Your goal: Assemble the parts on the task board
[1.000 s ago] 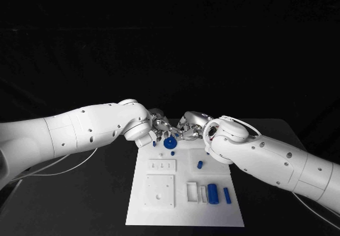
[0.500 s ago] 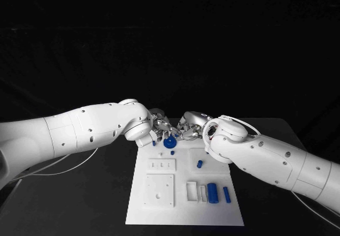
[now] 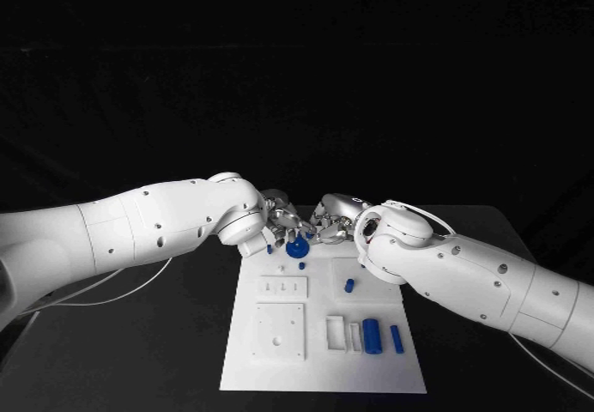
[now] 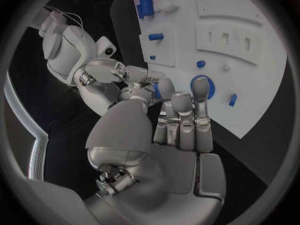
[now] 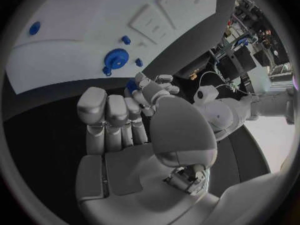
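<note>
While both robot hands hover near a blue gear, cylinders fill board slots.

We see two bulky white arms with small dark screw holes dotted along their smooth shells, and thin pale cables looping beside them. Behind the fingers, each silver hand, left hand and right hand, has rounded metallic segments (glossy, jointed like armour).

blue gear still flat on the board near both hands
</note>
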Action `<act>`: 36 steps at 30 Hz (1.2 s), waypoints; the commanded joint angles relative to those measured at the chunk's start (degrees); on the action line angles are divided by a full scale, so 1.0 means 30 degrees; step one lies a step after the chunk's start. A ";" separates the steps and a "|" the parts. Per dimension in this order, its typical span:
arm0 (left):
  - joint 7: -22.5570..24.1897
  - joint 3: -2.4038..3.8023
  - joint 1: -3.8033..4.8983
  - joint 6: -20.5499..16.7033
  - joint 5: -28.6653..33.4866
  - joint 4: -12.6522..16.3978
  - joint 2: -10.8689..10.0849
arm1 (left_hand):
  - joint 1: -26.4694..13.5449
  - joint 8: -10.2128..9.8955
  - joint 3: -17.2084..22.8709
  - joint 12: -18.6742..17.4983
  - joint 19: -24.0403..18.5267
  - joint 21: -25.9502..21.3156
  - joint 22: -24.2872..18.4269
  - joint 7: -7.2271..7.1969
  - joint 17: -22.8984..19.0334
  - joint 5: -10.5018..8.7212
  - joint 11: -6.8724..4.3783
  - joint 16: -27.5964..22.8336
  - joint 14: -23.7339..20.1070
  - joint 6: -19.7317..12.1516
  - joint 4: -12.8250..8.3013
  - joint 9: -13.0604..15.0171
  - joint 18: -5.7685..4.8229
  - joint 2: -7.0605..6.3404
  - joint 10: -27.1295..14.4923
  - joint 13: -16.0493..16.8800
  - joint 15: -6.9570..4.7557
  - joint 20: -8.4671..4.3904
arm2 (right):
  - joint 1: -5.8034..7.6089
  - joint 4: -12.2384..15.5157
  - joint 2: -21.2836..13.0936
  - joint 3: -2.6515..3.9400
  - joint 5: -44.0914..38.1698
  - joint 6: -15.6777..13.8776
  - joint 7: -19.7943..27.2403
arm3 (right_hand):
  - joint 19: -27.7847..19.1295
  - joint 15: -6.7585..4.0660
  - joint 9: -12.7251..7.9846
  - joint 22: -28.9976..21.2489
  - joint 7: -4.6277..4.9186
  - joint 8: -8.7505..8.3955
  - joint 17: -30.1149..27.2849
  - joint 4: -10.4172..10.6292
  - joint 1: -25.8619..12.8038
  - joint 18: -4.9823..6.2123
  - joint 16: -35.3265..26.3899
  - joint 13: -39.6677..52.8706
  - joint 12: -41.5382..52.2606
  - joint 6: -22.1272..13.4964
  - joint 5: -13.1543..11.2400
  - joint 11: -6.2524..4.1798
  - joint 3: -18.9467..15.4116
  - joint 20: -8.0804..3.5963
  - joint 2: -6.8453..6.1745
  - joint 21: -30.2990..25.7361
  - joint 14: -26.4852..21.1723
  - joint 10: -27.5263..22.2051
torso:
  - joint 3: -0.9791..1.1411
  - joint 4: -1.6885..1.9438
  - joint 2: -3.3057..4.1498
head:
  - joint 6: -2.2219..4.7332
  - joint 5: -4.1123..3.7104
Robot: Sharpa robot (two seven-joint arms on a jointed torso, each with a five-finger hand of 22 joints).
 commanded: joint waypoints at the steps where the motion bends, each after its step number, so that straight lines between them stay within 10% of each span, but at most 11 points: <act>1: 0.0370 0.0006 -0.0009 0.0046 0.0176 0.0002 -0.0023 | -0.0215 0.0112 0.3742 -0.0021 0.0148 -0.0185 0.0118 -0.0148 -0.0006 0.0020 -0.0056 0.0082 -0.0075 -0.0007 -0.3545 0.0444 0.0360 -0.0044 0.0178 0.0017 -0.0063 -0.0004 | -0.0001 0.0042 -0.0007 0.0007 -0.0130 0.0225 0.0222 | 0.1166 -0.0096 0.1245 -0.0035 -0.0215 0.0106 -0.0042 0.0088 -0.0183 -0.0019 -0.0108 -0.0077 -0.0133 0.0220 0.0692 -0.0035 -0.0499 -0.0075 -0.0056 -0.0126 0.0068 -0.0175 | 0.0004 -0.0009 -0.0006 | 0.0000 0.0000; 13: 0.0397 0.0005 -0.0019 0.0227 0.0116 -0.0020 -0.0227 | -0.0175 0.0141 0.4014 0.0036 0.0256 -0.0255 0.0395 -0.0207 0.0081 0.0487 -0.0084 0.0197 0.0039 0.0330 -0.3957 0.0587 0.0381 -0.0315 0.0395 0.0033 -0.0117 -0.0052 | -0.0154 0.0092 -0.0923 0.0007 0.0776 -0.1928 0.1260 | 0.0961 0.0459 -0.0016 -0.1505 0.0900 0.0070 -0.1655 0.2640 0.0574 0.0475 -0.2642 -0.3193 -0.2490 -0.4277 0.0602 0.0750 -0.3794 0.0494 -0.1930 -0.2847 -0.0373 -0.2318 | 0.0008 -0.0012 -0.0020 | -0.0027 0.0043; 15: 0.0395 0.0003 -0.0023 0.0284 0.0069 -0.0021 -0.0291 | -0.0214 0.0074 0.4090 0.0012 0.0290 -0.0259 0.0478 -0.0219 0.0146 0.0705 -0.0086 0.0257 0.0076 0.0471 -0.4058 0.0516 0.0390 -0.0410 0.0472 0.0017 -0.0139 -0.0075 | -0.0216 0.0154 -0.1238 0.0009 0.1069 -0.2211 0.1570 | 0.0914 0.0607 -0.0302 -0.1745 0.1212 -0.0109 -0.1781 0.3809 0.1105 0.0607 -0.2955 -0.3800 -0.2659 -0.8625 0.1186 0.0940 -0.4298 0.0623 -0.2740 -0.3409 -0.0492 -0.2700 | 0.0021 -0.0026 -0.0030 | -0.0029 0.0062; 19: 0.0391 -0.0003 -0.0029 0.0360 -0.0039 0.0013 -0.0460 | -0.0207 -0.0045 0.4137 -0.0007 0.0330 -0.0290 0.0605 -0.0257 0.0241 0.0849 -0.0115 0.0305 0.0119 0.0731 -0.4219 0.0371 0.0394 -0.0564 0.0595 0.0015 -0.0163 -0.0097 | -0.0380 0.0458 -0.2106 0.0014 0.1783 -0.2772 0.2186 | 0.0919 0.0648 -0.0356 -0.2618 0.1294 -0.0181 -0.2501 0.5262 0.2104 0.0860 -0.4149 -0.5125 -0.2946 -0.9585 0.1279 0.0999 -0.4766 0.0706 -0.3169 -0.5204 -0.0748 -0.3438 | -0.0004 -0.0022 -0.0031 | -0.0043 0.0137; 25: 0.0335 -0.0025 -0.0058 0.0258 -0.0249 0.0277 -0.0852 | -0.0267 -0.0265 0.4177 -0.0091 0.0430 -0.0375 0.0795 -0.0319 0.0606 0.1370 -0.0146 0.0426 0.0273 0.1159 -0.4370 0.0065 0.0414 -0.0803 0.0805 0.0000 -0.0188 -0.0117 | -0.0700 0.1128 -0.3731 0.0175 0.2810 -0.3077 0.2894 | 0.0934 0.0650 -0.0338 -0.2569 0.1335 -0.0147 -0.2424 0.4606 0.2309 0.0841 -0.4154 -0.5507 -0.2780 -0.9365 0.2291 0.1028 -0.4049 0.0684 -0.2959 -0.5301 -0.0701 -0.3444 | 0.0004 -0.0041 -0.0037 | -0.0144 0.0290; 36: -0.0086 -0.0430 -0.0165 -0.0787 -0.1298 0.1750 -0.2127 | -0.0699 -0.0246 0.4223 -0.0187 0.0725 -0.0447 0.1050 -0.0551 0.1671 0.2814 -0.0277 0.0799 0.0887 0.1920 -0.4440 -0.0008 0.0516 -0.1435 0.1409 -0.0002 -0.0242 -0.0094 | -0.0938 0.1314 -0.5409 0.1095 0.4984 -0.3630 0.3785 | 0.0964 0.0610 -0.0315 -0.2495 0.1280 -0.0126 -0.2330 0.3137 0.1570 0.0846 -0.4150 -0.5924 -0.2616 -0.8738 0.3366 0.0942 -0.2998 0.0662 -0.2505 -0.5249 -0.0620 -0.3401 | 0.0118 -0.0119 -0.0204 | -0.0528 0.0431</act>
